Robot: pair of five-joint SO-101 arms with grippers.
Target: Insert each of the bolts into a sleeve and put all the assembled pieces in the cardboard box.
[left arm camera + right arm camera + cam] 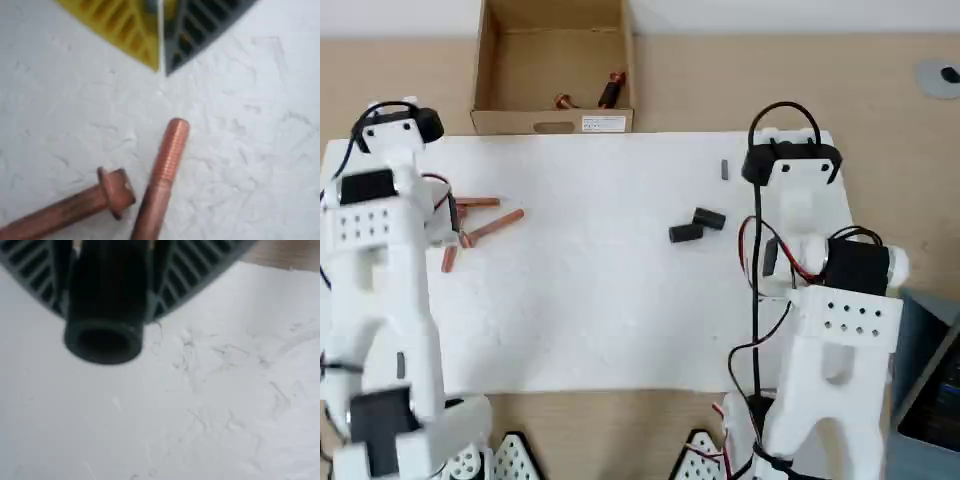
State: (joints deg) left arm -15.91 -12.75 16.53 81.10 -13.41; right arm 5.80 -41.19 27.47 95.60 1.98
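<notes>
progress: partly done | brown cardboard box (pixel 495 70) holds roughly two assembled bolt-sleeve pieces (pixel 610 90) | loose copper bolts (pixel 495 224), two black cylindrical sleeves (pixel 697 225) left on white mat (pixel 600 320) | left hand (pixel 161 55) closed, empty, over bolts | right hand (pixel 110 270) clamps another black sleeve (pixel 102 315)

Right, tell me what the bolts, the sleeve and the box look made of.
The bolts: metal, coppery and fairly matte, with cut threads and a flanged head. The sleeve: smooth dull black tube, plastic or coated metal, hard to tell. The box: plain brown cardboard, matte walls.
</notes>
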